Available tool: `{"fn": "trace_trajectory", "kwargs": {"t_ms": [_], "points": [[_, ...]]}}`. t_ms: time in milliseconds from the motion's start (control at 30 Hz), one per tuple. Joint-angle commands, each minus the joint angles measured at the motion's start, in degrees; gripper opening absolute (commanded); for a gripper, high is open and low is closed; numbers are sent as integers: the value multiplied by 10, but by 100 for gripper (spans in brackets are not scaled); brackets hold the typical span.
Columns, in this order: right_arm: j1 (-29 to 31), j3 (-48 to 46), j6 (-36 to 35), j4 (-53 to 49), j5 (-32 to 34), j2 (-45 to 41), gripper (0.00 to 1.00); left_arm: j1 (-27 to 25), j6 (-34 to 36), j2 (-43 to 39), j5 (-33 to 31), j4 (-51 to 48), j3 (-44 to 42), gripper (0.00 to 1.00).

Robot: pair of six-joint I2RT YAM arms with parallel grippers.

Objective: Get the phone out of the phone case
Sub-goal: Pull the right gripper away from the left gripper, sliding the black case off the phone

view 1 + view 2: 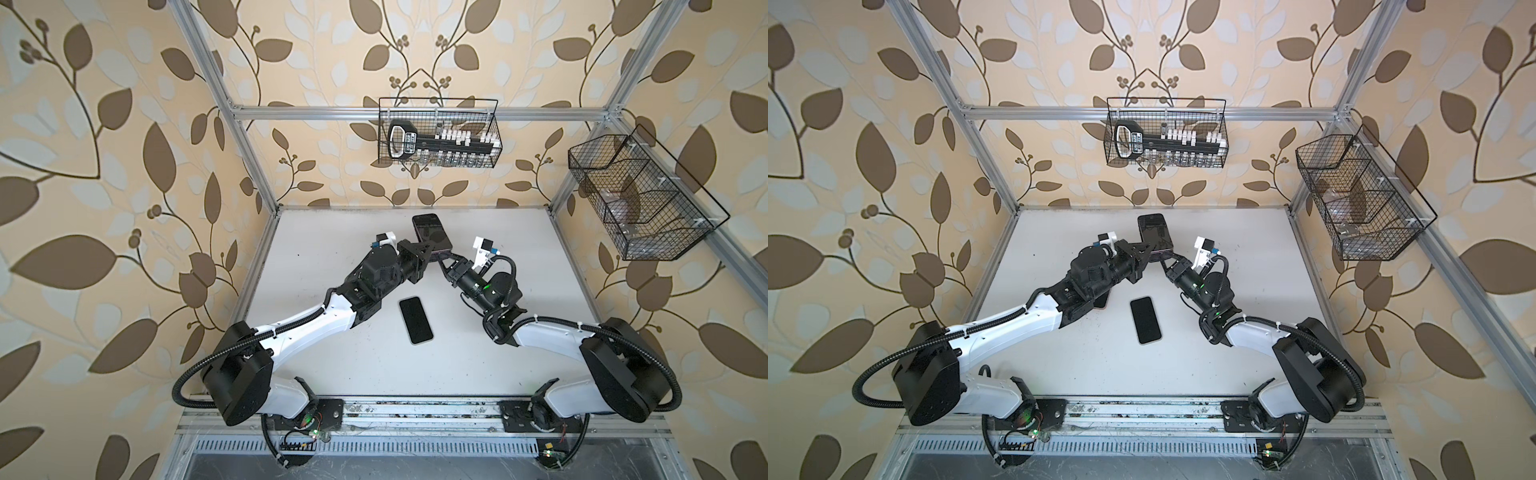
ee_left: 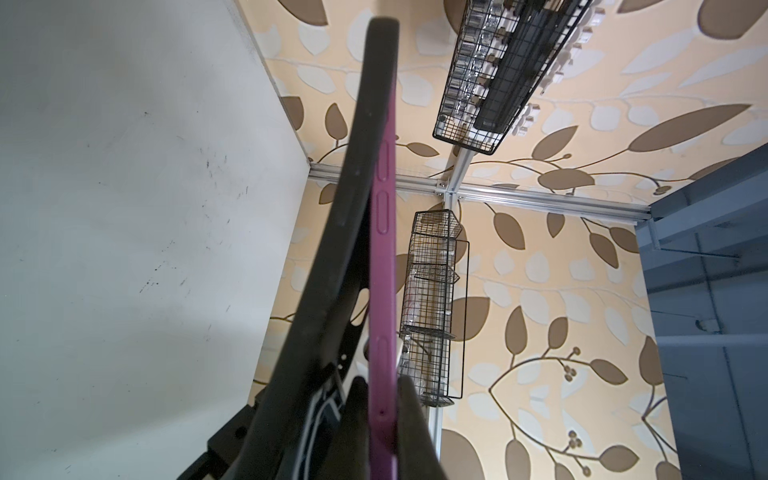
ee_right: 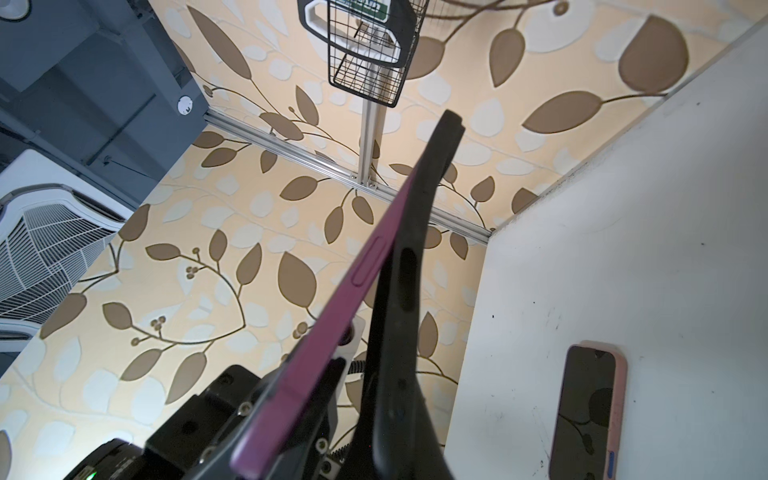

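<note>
Both grippers hold a phone and its case in the air over the far middle of the table. The purple phone [image 2: 382, 270] [image 3: 332, 316] shows its dark screen in both top views [image 1: 430, 230] [image 1: 1154, 230]. My left gripper [image 2: 382, 399] [image 1: 428, 249] is shut on the phone's near end, one finger on each face. The black phone case [image 2: 345, 208] [image 3: 399, 311] is peeled off the phone at that near end and still meets it at the far end. My right gripper [image 3: 395, 449] [image 1: 442, 259] is shut on the freed end of the case.
A second phone [image 1: 416, 320] [image 1: 1145, 320] [image 3: 588, 411], dark screen up in a pale case, lies flat mid-table between the arms. A wire basket [image 1: 438, 133] with tools hangs on the back wall. Another wire basket [image 1: 640, 199] hangs on the right frame.
</note>
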Motion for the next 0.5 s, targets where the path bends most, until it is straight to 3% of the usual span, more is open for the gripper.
{"fn": "trace_trajectory", "kwargs": {"t_ms": [0, 467], "points": [[-12, -20, -9, 11, -8, 25, 0, -6, -14, -15, 25, 115, 41, 0], [-67, -22, -20, 11, -24, 67, 0, -29, -29, -61, 39, 101, 30, 0]]}}
